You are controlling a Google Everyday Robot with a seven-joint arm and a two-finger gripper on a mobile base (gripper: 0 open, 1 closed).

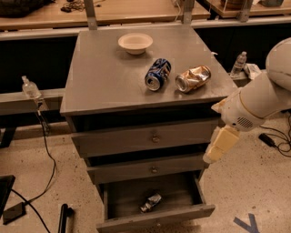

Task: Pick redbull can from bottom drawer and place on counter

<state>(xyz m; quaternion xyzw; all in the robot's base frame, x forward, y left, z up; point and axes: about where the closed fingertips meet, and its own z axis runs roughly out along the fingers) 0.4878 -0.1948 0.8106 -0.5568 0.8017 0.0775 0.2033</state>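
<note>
The redbull can (pixel 151 202), slim and silver-grey with blue patches, lies on its side in the open bottom drawer (pixel 154 219), near the middle of it. The two knobbed drawers above are pushed in. The counter (pixel 109 82) is the cabinet's flat grey top. My gripper (pixel 220 144), a cream piece hanging from the white arm (pixel 259 102), is at the cabinet's right side, level with the top drawer. It is above and to the right of the can and holds nothing I can see.
On the counter lie a wider blue can (pixel 158 74), a crushed gold can (pixel 193 78) and a white bowl (pixel 135 43). Plastic bottles stand at the left (pixel 31 87) and right (pixel 239 63). Cables (pixel 45 150) and a black handle (pixel 65 217) lie on the floor at the left. Wooden tabletops (pixel 136 9) are behind.
</note>
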